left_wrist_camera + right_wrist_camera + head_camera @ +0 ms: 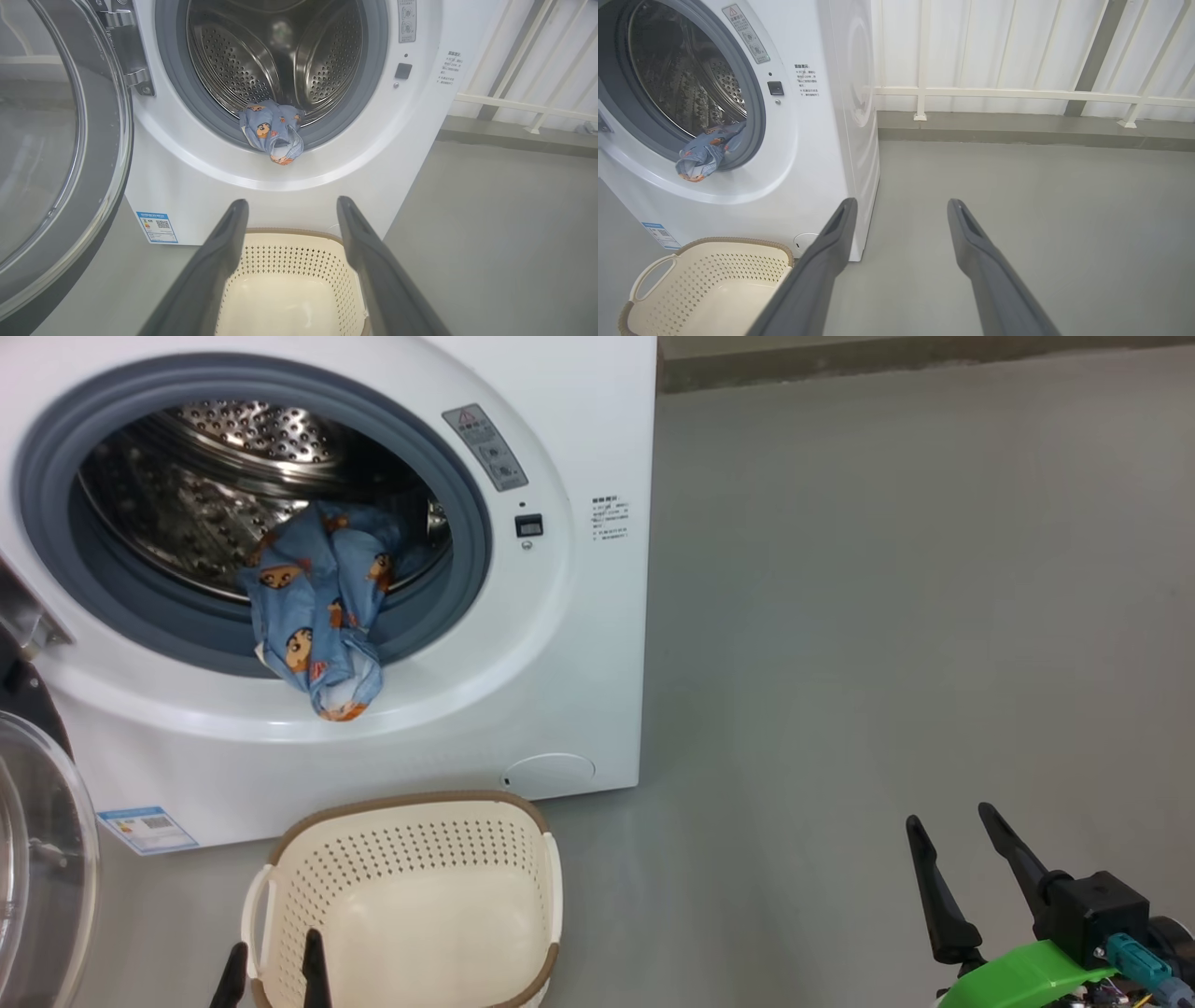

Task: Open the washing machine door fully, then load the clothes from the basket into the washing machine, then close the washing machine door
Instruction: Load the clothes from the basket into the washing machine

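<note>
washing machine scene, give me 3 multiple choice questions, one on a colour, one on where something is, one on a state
1. What colour is the rim of the basket?
A. brown
B. green
C. black

2. Where are the clothes?
A. in the basket
B. draped over the lower lip of the opening of the washing machine, partly hanging out
C. on top of the machine

3. What state is the washing machine door in?
A. shut and latched
B. swung open
C. only slightly ajar

Answers:
1 A: a brown woven-look band runs round the cream basket's top edge.
2 B: the blue printed fabric spills over the grey lip, and the basket is empty.
3 B: the steel drum is fully exposed and the glass door stands aside on its hinge.
</note>
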Available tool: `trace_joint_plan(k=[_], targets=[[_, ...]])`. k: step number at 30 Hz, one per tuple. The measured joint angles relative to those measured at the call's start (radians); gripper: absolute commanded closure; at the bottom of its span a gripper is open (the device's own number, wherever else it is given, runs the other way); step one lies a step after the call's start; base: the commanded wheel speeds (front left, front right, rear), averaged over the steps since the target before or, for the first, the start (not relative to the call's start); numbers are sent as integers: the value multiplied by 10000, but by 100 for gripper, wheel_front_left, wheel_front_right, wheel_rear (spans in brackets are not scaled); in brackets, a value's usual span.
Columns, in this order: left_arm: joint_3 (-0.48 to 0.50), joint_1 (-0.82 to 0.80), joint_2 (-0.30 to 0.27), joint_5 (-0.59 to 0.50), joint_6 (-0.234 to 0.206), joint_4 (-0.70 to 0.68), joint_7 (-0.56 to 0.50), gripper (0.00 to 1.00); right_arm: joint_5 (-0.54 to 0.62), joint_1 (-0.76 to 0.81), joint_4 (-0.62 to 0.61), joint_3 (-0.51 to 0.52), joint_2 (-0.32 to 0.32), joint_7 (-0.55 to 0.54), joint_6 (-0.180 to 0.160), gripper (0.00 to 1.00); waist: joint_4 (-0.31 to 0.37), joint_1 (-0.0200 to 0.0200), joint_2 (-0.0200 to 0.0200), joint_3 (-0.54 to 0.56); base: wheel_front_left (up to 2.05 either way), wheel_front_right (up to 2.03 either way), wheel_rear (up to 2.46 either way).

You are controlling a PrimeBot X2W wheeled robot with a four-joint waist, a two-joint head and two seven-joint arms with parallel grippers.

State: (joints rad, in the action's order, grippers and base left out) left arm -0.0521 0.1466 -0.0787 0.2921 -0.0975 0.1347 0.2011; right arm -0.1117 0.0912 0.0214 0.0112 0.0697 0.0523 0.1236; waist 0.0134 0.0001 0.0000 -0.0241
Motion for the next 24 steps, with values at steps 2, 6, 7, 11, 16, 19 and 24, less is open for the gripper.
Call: trace_joint_plan(k=[2,6,7,11,16,19,24], targets=[[2,-66,-27,79,8,107,-119,0,-25,-5,-25,-23,-2,0,0,0,16,0,0,-104,0,0,0],[2,-589,-98,209,98,441,-268,0,-27,-50,-100,-10,4,0,0,0,36,0,0,-399,0,0,0],[2,-784,-125,257,113,545,-347,0,-27,-93,-117,-12,6,0,0,0,42,-1,0,-487,0,0,0],[-10,-1507,-221,414,276,1003,-704,0,-31,-380,-188,-25,21,4,0,0,103,0,0,-890,0,0,0],[2,-2451,-483,552,483,1630,-1340,0,-29,-684,-282,-25,56,38,0,0,253,0,0,-1487,0,0,0],[42,-3269,-771,788,723,2069,-1714,0,-31,-928,-291,-29,50,171,0,0,373,1,0,-1904,0,0,0],[102,-4391,-1208,926,957,2617,-2426,0,-98,-1276,-211,-42,-15,454,0,0,645,1,0,-2597,0,0,0]])
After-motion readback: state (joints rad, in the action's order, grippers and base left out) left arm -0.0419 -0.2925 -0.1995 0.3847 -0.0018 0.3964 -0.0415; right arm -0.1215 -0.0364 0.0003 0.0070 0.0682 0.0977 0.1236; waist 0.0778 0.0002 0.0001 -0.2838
